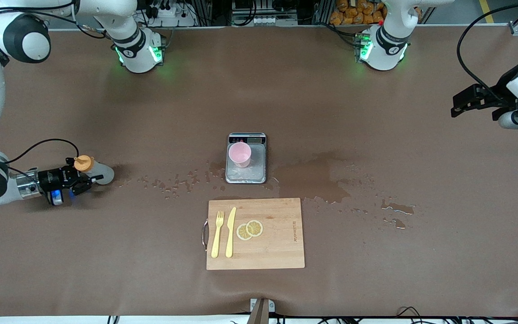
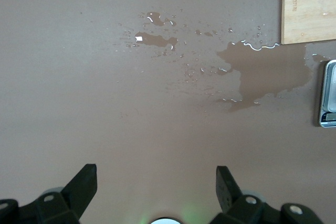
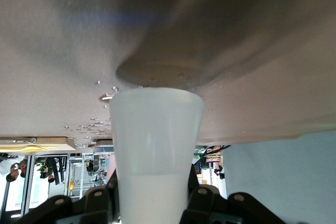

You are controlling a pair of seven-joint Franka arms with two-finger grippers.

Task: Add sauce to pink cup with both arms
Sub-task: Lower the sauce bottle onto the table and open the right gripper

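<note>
Translucent sauce bottle (image 1: 93,171) sits between the right gripper's (image 1: 86,182) jaws, gripped, while the left gripper (image 2: 156,184) waits above bare table (image 2: 105,103), jaws spread wide.

The front view looks down from high across the table (image 1: 106,270), facing both arm bases along its top edge, and takes in the whole surface. The left wrist view looks down from well above the table's left-arm end, sharing the spilled puddle (image 2: 262,72), cutting board (image 2: 310,6) corner and scale (image 2: 329,95) edge with the front view. The right wrist view sits very close against the sauce bottle (image 3: 156,145), looking along the table toward its middle.
</note>
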